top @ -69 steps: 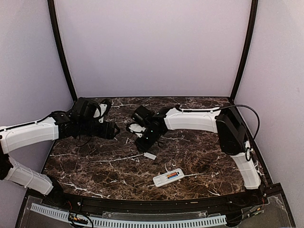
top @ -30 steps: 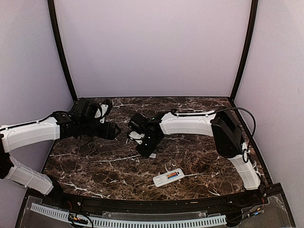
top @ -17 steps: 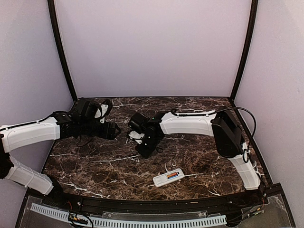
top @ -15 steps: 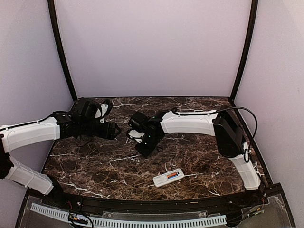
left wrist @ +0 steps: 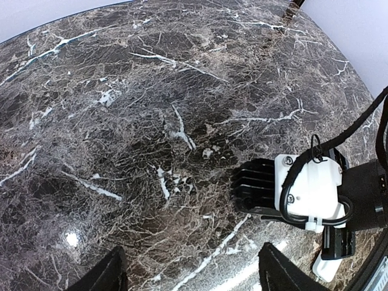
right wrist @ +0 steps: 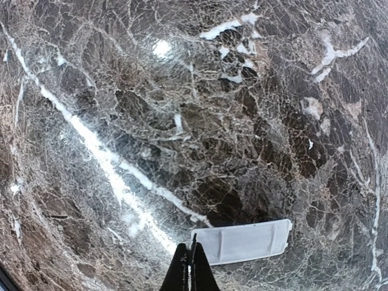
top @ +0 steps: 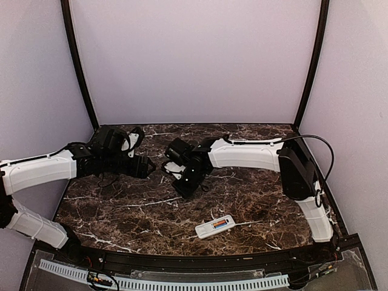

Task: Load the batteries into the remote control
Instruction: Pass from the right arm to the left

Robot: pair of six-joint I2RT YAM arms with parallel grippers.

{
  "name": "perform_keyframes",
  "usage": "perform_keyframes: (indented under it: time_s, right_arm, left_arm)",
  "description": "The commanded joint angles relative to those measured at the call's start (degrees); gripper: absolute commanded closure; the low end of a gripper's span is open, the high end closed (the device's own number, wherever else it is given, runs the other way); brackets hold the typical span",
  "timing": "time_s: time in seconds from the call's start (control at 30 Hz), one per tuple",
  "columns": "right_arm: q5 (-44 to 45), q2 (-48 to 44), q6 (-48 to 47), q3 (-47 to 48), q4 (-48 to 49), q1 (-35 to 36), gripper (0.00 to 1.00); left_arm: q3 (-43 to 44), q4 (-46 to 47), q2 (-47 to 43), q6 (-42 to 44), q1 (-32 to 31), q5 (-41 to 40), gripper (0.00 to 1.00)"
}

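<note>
Batteries (top: 221, 224) lie inside the remote control (top: 209, 230), near the front edge of the table (top: 121, 212). My right gripper (right wrist: 193, 264) is clenched on a corner of the white battery cover (right wrist: 242, 241); I would carry it level and align it before pressing. Left gripper (left wrist: 191, 267) is released, empty.

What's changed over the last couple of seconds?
The right gripper came down on the white cover lying on the table, shut its fingers on the cover's edge and lifted it slightly. The remote control and the open left gripper stayed put.
</note>
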Motion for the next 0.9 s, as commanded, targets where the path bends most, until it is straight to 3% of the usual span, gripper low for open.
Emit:
perform_keyframes:
  time_s: [0.0, 0.3, 0.5, 0.7, 0.87]
  right_arm:
    - [-3.1, -6.0, 2.3, -1.9, 1.3, -1.2, 1.00]
    - [-12.3, -16.9, -4.1, -10.3, 5.2, -2.0, 1.00]
    - [-24.7, -24.2, -12.4, -15.3, 4.1, -2.2, 1.00]
    - [-33.0, -30.5, -16.9, -18.7, 1.3, -2.1, 1.00]
    - [-36.0, -34.1, -17.7, -20.6, 0.9, -2.0, 1.00]
  left_arm:
    - [-1.9, 1.3, -2.3, 1.3, 0.3, 1.2, 0.27]
    - [-10.3, 17.2, -15.2, 4.5, 0.3, 6.6, 0.33]
    - [-15.6, 25.6, -24.1, 16.0, 0.2, 18.3, 0.38]
    - [-9.9, 11.0, -24.6, 44.8, -2.2, 36.9, 0.37]
    - [-5.5, -0.6, -20.5, 59.7, -5.3, 39.8, 0.33]
